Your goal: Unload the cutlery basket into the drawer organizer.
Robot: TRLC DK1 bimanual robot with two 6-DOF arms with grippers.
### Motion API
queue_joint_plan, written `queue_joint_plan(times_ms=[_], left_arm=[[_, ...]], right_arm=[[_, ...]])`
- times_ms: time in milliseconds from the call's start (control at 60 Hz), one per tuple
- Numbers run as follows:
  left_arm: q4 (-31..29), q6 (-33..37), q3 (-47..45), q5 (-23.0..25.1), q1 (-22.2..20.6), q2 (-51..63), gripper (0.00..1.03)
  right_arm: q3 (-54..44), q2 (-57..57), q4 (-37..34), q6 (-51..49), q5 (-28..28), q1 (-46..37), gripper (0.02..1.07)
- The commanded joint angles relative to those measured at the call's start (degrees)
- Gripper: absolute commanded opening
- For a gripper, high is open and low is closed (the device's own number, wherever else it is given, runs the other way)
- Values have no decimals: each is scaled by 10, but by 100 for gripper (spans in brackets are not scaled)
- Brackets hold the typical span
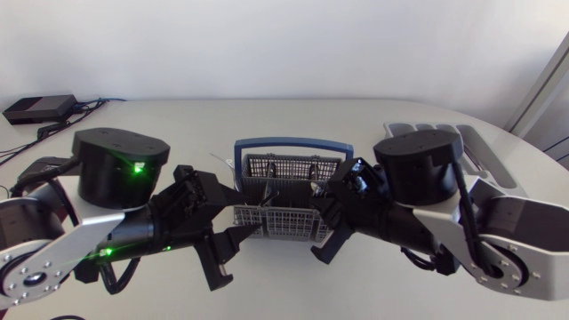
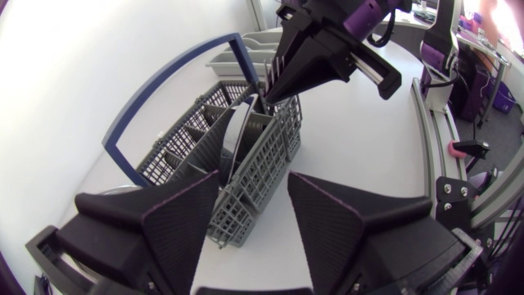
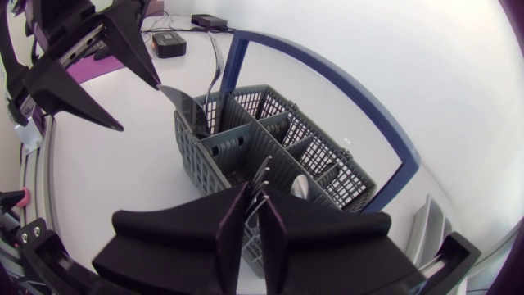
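My left gripper (image 2: 255, 175): jaws wide apart, holding nothing, straddling corner of grey plastic mesh cutlery basket with blue hoop handle (image 1: 280, 222), mid-table between arms. My right gripper (image 3: 255, 193): jaws nearly closed, pinching upright metal fork (image 3: 262, 170) inside basket. Light grey drawer organizer (image 1: 480, 147) behind right arm, mostly hidden. Flat black box (image 1: 40, 108) at far left corner. Fork handle out of sight.

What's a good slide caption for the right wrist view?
Right gripper pinches a piece of cutlery standing in the grey basket, left gripper open beyond it.
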Motion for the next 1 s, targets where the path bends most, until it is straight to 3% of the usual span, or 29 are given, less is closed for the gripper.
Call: queue_joint_plan(times_ms=[0, 317, 733, 983], left_arm=[[9, -10, 10, -6, -5, 15, 60], [21, -18, 30, -6, -14, 40, 63], [33, -17, 78, -6, -28, 80, 69], [44, -4, 123, 0, -41, 115, 81]], right_arm=[[15, -1, 5, 13, -4, 3, 10], [39, -60, -44, 12, -47, -21, 9], [102, -155, -169, 17, -130, -57, 9], [130, -202, -232, 36, -201, -73, 10]])
